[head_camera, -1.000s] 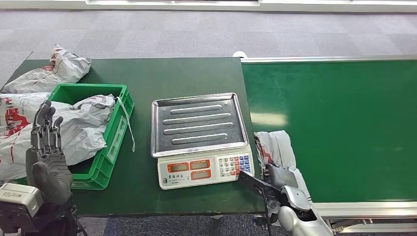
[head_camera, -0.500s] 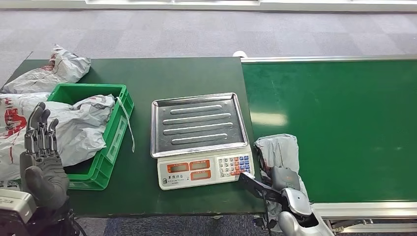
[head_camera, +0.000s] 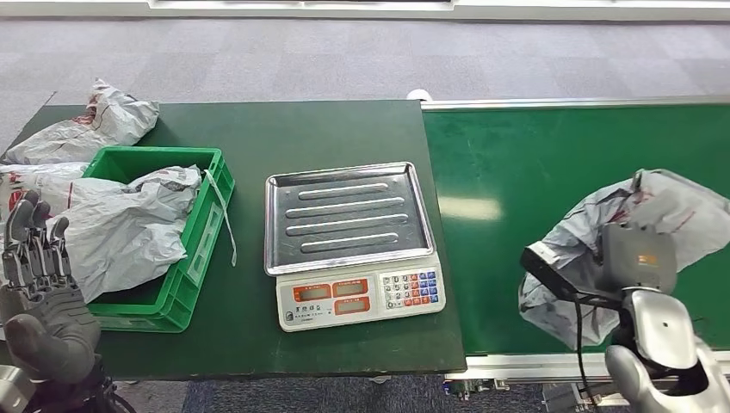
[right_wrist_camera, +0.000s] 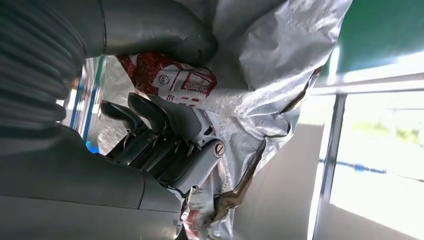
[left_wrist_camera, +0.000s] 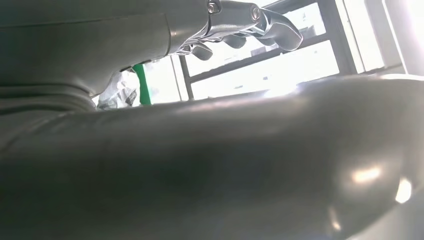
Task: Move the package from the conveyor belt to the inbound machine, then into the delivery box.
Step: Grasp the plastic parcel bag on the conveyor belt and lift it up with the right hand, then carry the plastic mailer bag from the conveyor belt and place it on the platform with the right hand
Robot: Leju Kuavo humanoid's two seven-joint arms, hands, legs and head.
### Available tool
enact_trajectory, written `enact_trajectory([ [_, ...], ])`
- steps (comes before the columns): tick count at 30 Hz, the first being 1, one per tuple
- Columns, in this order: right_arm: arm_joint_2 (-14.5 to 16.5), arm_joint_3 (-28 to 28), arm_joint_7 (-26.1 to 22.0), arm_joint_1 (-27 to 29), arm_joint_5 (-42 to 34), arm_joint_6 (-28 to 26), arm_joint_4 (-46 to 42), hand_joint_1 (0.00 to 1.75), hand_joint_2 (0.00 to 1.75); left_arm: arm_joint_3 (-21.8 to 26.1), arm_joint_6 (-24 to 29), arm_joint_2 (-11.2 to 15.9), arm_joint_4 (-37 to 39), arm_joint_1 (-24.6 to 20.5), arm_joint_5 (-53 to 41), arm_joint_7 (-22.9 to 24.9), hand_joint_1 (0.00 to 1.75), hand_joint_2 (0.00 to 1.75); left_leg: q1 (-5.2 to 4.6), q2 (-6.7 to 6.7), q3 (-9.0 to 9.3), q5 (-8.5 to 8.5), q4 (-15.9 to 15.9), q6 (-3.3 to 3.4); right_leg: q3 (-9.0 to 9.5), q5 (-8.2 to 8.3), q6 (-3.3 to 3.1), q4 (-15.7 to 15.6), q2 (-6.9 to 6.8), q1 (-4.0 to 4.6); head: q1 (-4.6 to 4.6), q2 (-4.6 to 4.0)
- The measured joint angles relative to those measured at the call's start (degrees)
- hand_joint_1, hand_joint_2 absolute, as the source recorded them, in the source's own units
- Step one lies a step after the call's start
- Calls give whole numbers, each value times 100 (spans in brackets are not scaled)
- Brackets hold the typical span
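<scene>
**Package in the right hand over the belt, not yet at the scale**

Package [head_camera: 641, 237] is a soft grey poly mailer with red print, and your right hand [right_wrist_camera: 165, 135] has it: the right wrist view shows the thumb pressed on one face and the dark fingers [right_wrist_camera: 145, 117] curled into the film from the other side, so the hand is closed on the bag, not spread. From the head view the bag looks held up off the conveyor belt [head_camera: 534, 172], bunched round the wrist, slack film hanging below.

Risks from here, as a judgement:
- The grip is on loose film, not on the contents. A quick swing could let the bag slide through the fingers and drop back on the belt.
- The hanging slack could snag the belt's edge rail or drag over the keypad of the inbound machine [head_camera: 349, 215], the steel-tray scale well off to the hand's inner side.
- The hand hides part of the bag from the head view; the bag could land half off the tray.

Left hand [head_camera: 39, 284] is up on the far side of the scale, fingers straight and apart, holding nothing, just beside the green delivery box [head_camera: 202, 224]. That box already has a grey bag in it, and more bags lie on the table beyond it.
</scene>
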Motion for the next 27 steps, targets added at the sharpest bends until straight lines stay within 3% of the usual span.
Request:
enact_trajectory([
  [4,-620,-257,-136,-408,-27,52,-141,175,175,1,96,17,5,-12,12,-47,0,0,-1,2,-1,2,0,1,0,3,0,0,2,0,-1,0],
  [8,-1143,-126,-383,-1359,-225,51,-1,175,175,3,156,18,34,-36,82,-100,0,0,1,11,-34,4,-3,1,2,5,-1,3,13,1,1,0],
  [13,-1205,878,-743,-3195,-253,-103,781,175,175,5,193,18,118,-123,240,-211,0,0,7,41,5,13,-2,0,-2,16,-8,5,40,11,-2,0],
  [18,-1200,1532,-637,-3821,-418,-231,1133,175,175,6,213,14,173,-130,254,-240,0,0,11,-2,-7,23,-2,1,0,17,-9,6,-3,14,-1,0],
  [20,-1147,1713,-744,-4043,-534,-306,1262,175,175,5,219,14,191,-133,293,-249,0,0,10,1,-37,21,-4,0,-4,17,-9,8,1,13,0,0],
  [22,-904,1949,-968,-4434,-655,-465,1555,175,175,4,247,15,235,-167,377,-285,0,0,10,25,-57,17,-6,-2,-10,18,-10,9,22,12,1,0],
  [27,254,2748,-1378,-5423,-1110,-1002,2694,175,175,3,307,20,444,-346,586,-432,0,0,19,63,7,31,-8,-21,-14,33,-30,9,63,27,-2,0],
])
